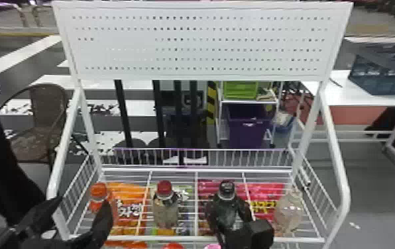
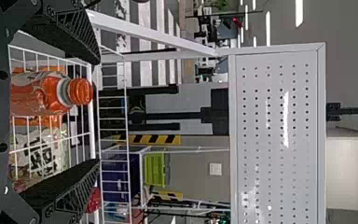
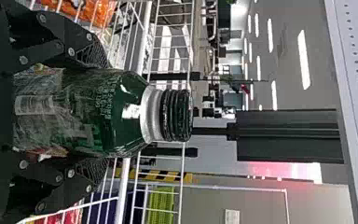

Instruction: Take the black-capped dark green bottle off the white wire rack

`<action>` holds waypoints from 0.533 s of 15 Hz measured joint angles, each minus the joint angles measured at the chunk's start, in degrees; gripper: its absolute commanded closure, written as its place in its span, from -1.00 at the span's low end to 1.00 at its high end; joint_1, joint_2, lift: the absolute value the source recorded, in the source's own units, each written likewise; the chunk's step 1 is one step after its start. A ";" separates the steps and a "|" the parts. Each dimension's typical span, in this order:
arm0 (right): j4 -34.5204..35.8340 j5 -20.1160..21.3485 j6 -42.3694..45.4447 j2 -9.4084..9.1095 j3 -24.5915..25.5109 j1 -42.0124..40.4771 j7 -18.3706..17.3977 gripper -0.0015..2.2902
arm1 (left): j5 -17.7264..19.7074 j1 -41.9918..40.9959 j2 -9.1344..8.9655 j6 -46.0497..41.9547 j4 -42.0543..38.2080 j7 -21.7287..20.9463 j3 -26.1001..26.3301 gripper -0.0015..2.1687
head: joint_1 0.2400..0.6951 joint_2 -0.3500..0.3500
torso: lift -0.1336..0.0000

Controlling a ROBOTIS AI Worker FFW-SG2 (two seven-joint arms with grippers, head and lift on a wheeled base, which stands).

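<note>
Right tool [image 1: 229,205] clasps green bottle [image 1: 228,214]; left tool [image 1: 83,202] gapes wide.

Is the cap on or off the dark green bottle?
On: the black cap covers the mouth of the dark green bottle, above its pale neck ring.

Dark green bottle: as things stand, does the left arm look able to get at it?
Probably not. The right tool already grips the dark green bottle from both sides, and the red-capped bottle stands between it and the left tool, whose open fingers flank the orange-capped bottle.
</note>
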State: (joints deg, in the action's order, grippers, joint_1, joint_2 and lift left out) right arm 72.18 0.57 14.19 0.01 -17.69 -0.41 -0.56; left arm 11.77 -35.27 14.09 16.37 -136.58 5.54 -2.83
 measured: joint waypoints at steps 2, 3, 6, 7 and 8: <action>3.58 -0.10 -1.10 0.57 0.14 -1.72 -0.07 0.19 | 0.00 0.02 -0.04 0.08 0.00 0.00 0.07 -0.87 | 0.14 0.00 | 1.00; 5.86 -0.34 -2.38 1.06 0.20 -2.73 -0.06 0.19 | 0.00 0.02 -0.07 0.10 -0.02 0.00 0.10 -0.87 | 0.14 0.00 | 1.00; 17.83 -1.37 -9.66 3.59 0.34 -8.11 -0.18 0.18 | 0.00 -0.06 -0.11 0.11 -0.47 0.00 0.11 -0.87 | 0.14 0.00 | 1.00; 23.15 -1.76 -12.24 4.73 0.64 -10.82 -0.46 0.18 | 0.00 -0.07 -0.11 0.11 -0.58 0.00 0.11 -0.87 | 0.14 0.00 | 1.00; 27.84 -2.21 -14.10 5.82 1.24 -13.44 -0.57 0.18 | 0.00 -0.07 -0.12 0.11 -0.65 0.00 0.11 -0.87 | 0.14 0.00 | 1.00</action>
State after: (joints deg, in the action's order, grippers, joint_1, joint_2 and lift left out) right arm 100.02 -1.65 0.09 5.84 -16.45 -13.85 -1.13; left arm 11.78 -35.33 13.96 16.49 -137.23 5.54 -2.72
